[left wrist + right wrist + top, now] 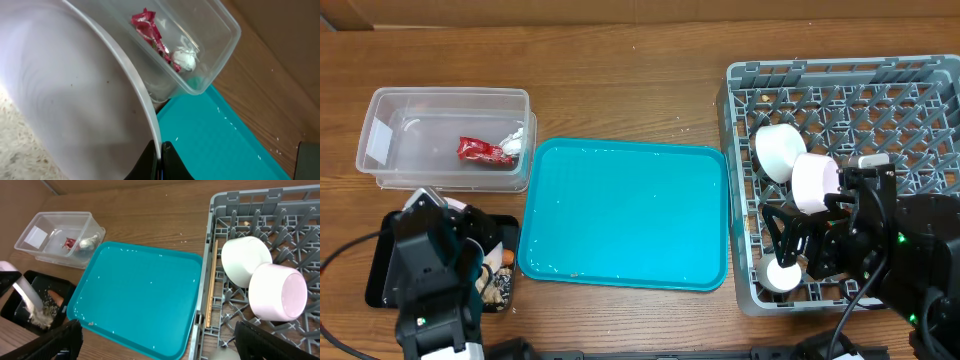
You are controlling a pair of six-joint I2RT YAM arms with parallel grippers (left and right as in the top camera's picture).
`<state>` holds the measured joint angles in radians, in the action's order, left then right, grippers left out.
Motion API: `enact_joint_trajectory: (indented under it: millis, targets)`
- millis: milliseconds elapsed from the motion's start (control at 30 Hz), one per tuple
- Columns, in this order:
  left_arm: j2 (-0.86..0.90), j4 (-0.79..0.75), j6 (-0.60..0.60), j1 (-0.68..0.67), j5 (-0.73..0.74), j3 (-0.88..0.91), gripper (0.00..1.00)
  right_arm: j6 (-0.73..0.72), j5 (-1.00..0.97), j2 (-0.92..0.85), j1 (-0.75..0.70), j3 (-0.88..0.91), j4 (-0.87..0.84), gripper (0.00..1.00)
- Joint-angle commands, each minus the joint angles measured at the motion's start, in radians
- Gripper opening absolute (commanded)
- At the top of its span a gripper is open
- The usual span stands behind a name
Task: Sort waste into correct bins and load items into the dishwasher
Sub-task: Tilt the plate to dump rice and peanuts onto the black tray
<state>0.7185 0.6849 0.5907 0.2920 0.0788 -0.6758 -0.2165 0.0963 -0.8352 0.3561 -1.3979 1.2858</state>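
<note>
Right, dish rack (840, 75) sits at the right edge, right gripper (159, 326) spread wide above it. Clear tub (450, 93) back-left corner. Black tray (380, 280) front-left corner. Left gripper (161, 157) clamps the plate (75, 90) rim, plate tilted steeply over it. Two bowls (778, 150) (814, 183) lie on their sides in the rack. Chopsticks (212, 290) lie front-to-back along its left wall.

Matt wood grain on the table (620, 90). Clear glossy plastic for the tub (380, 110); smooth, shiny teal plastic for the tray (620, 215); dull grey moulded plastic for the rack (740, 180). Smooth white finish on the bowls (780, 150) and plate (75, 90); crinkled red foil for the wrapper (475, 150).
</note>
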Motion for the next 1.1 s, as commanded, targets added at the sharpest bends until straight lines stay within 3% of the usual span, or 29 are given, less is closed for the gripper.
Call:
enact_joint_trajectory:
  millis: [0, 200, 467, 667, 867, 1067]
  targets:
    - [-0.035, -0.048, -0.030, 0.058, 0.093, 0.070, 0.04, -0.005, -0.006, 0.006, 0.002, -0.013, -0.004, 1.00]
    - [-0.047, -0.106, -0.082, 0.119, 0.271, 0.087, 0.04, -0.005, -0.006, 0.006, 0.002, -0.013, -0.004, 1.00]
    - [-0.051, -0.121, -0.142, 0.121, 0.372, 0.059, 0.04, -0.005, -0.006, 0.006, 0.002, -0.013, -0.004, 1.00]
    - [-0.111, -0.006, -0.171, 0.121, 0.323, 0.033, 0.04, -0.005, -0.006, 0.006, 0.002, -0.013, -0.004, 1.00]
    - [-0.193, 0.011, -0.175, 0.121, 0.269, 0.033, 0.04, -0.005, -0.006, 0.006, 0.002, -0.013, -0.004, 1.00]
    - [-0.257, 0.063, -0.068, 0.121, 0.114, 0.033, 0.05, -0.005, -0.006, 0.006, 0.002, -0.013, -0.004, 1.00]
